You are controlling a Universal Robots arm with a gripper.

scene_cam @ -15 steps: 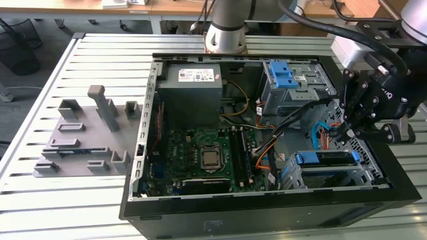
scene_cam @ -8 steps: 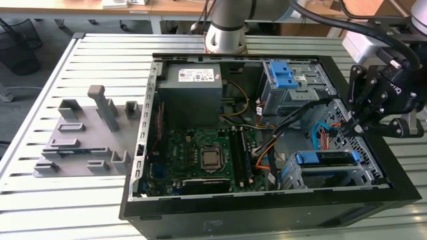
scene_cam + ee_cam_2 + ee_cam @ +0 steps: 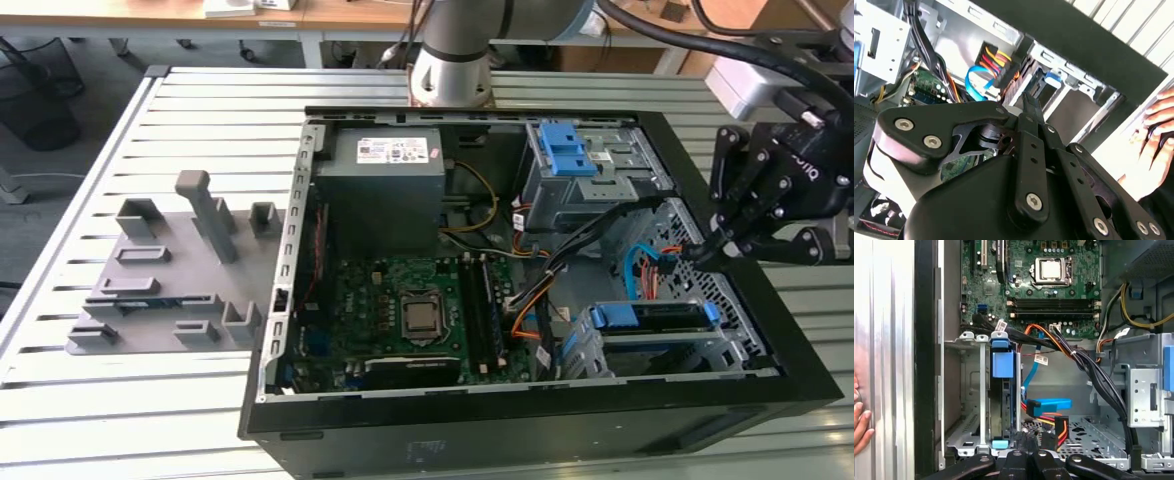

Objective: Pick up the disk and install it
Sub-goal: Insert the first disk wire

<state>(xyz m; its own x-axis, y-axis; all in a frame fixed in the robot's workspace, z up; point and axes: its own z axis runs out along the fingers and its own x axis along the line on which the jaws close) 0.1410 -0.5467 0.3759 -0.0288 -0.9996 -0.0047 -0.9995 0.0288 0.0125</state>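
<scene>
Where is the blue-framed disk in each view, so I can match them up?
Exterior view: the disk sits in the drive cage, toward the exterior view's lower right.
First wrist view: disk stands edge-on in that cage.
Second wrist view: its blue frame shows inside the cage.
Shared landmark: the blue cable.

The claw (image 3: pixel 695 255) hangs near the disk (image 3: pixel 650 318), apparently seated in its drive cage (image 3: pixel 731 347).

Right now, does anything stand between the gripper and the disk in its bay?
Nothing visible does. The gripper is close beside the disk, which sits in the drive cage. The cables lie to one side, not between.
</scene>
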